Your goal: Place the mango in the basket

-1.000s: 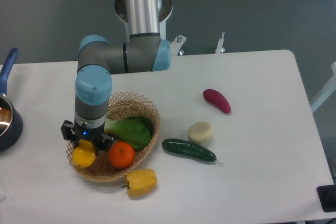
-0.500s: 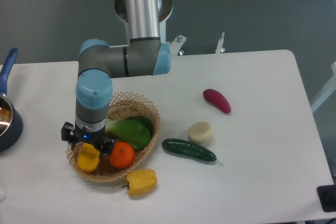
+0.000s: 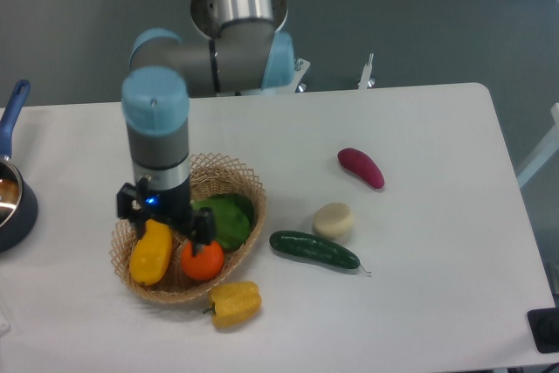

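Note:
The mango (image 3: pixel 150 253) is a smooth yellow-orange oval fruit. It lies inside the light tan wicker basket (image 3: pixel 251 188), at the basket's left side. My gripper (image 3: pixel 166 221) hangs just above the basket, over the mango's upper end and the orange. Its jaws stand spread apart and hold nothing. The gripper hides the mango's top end.
An orange (image 3: pixel 203 262) and a green leafy vegetable (image 3: pixel 230 219) also lie in the basket. A yellow bell pepper (image 3: pixel 234 302) sits in front of it. A cucumber (image 3: pixel 314 250), a pale round vegetable (image 3: pixel 334 220) and a purple-red sweet potato (image 3: pixel 361 168) lie to the right. A dark pot (image 3: pixel 10 202) stands at the left edge.
The gripper has let go of the mango, lifted and shifted slightly right. The mango now lies elongated in the basket's left side.

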